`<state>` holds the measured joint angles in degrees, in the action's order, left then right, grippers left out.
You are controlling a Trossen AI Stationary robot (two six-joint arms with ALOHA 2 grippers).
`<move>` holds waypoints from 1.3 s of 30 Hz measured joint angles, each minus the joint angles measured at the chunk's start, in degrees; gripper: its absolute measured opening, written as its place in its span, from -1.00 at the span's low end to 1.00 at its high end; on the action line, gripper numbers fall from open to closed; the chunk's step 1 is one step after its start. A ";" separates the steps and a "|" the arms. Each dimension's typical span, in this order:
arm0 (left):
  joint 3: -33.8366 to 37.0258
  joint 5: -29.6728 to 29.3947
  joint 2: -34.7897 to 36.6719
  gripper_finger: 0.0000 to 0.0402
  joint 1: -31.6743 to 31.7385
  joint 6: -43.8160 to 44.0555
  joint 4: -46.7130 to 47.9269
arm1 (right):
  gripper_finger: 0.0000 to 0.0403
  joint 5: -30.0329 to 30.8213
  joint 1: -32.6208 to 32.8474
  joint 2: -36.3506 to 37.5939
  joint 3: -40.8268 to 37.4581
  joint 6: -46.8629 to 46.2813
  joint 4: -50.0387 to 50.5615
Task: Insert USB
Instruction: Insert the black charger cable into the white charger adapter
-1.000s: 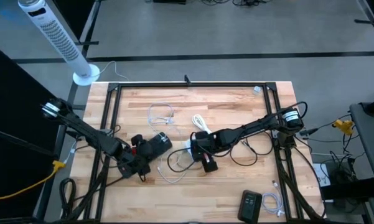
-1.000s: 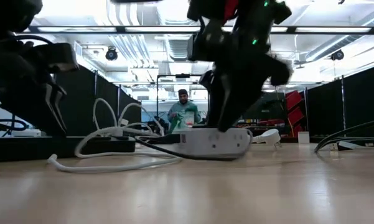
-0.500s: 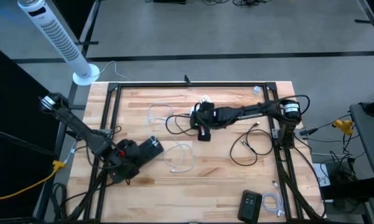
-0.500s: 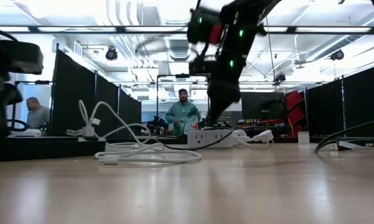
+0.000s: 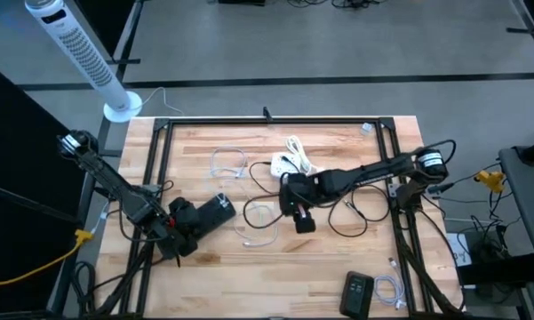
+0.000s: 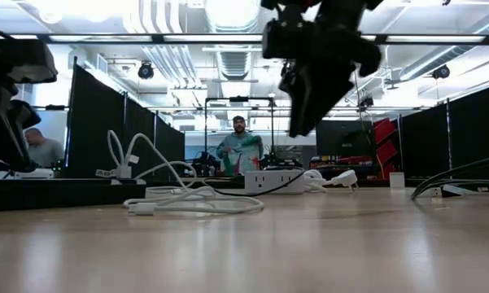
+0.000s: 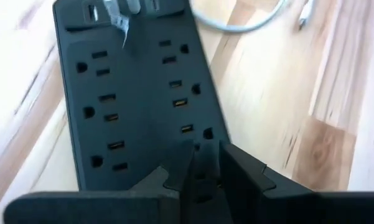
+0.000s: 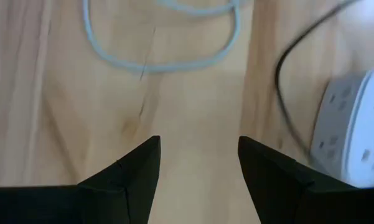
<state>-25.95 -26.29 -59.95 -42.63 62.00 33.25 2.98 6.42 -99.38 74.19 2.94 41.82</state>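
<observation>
Two arms over the tabletop (image 5: 338, 258). Left tool (image 7: 205, 167) low at the left side, fingers (image 7: 239, 171) drawn narrow and clamped on the near end of the black strip (image 7: 130, 93), flat on the wood. Right tool (image 8: 199, 168) raised above the middle, half open and holding nothing, bare wood beneath. Pale USB cable (image 5: 262, 222) loose in a loop between the two tools, touching neither, one plug (image 7: 305, 14) just beside the black strip's far end. White strip (image 5: 289, 165) with its coiled cord farther back, near the right tool. Black cable (image 5: 351, 215) curled to the right.
</observation>
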 joint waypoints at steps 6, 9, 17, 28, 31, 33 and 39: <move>-1.66 -1.86 0.33 -0.69 0.01 -4.50 -0.30 | -0.05 -0.05 2.31 2.00 0.51 -4.98 3.18; -3.31 -7.85 0.24 -0.69 0.02 -10.31 -1.86 | -0.07 -0.38 2.22 2.15 0.50 -6.81 3.64; -3.92 -17.61 0.33 -0.69 0.42 -38.14 -14.31 | -0.08 -3.64 2.88 1.92 0.08 -19.19 15.05; -3.90 -16.25 0.42 -0.69 0.64 -42.93 -9.73 | -0.08 -7.96 10.61 1.75 -1.48 -39.57 19.50; -3.87 -14.70 0.82 -0.69 1.70 -47.49 -11.00 | -0.08 -7.94 12.49 2.34 -2.04 -44.84 26.46; -3.59 -11.44 1.27 -0.69 3.06 -51.75 -13.66 | -0.09 -7.91 12.93 3.51 -3.37 -48.36 30.78; 0.83 5.54 2.86 -0.69 9.52 -67.36 -27.34 | -0.18 -8.04 13.24 10.19 -11.17 -56.14 28.23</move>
<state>-25.12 -20.75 -57.09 -33.12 -5.36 5.91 -5.06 19.66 -89.19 63.02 -53.20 70.05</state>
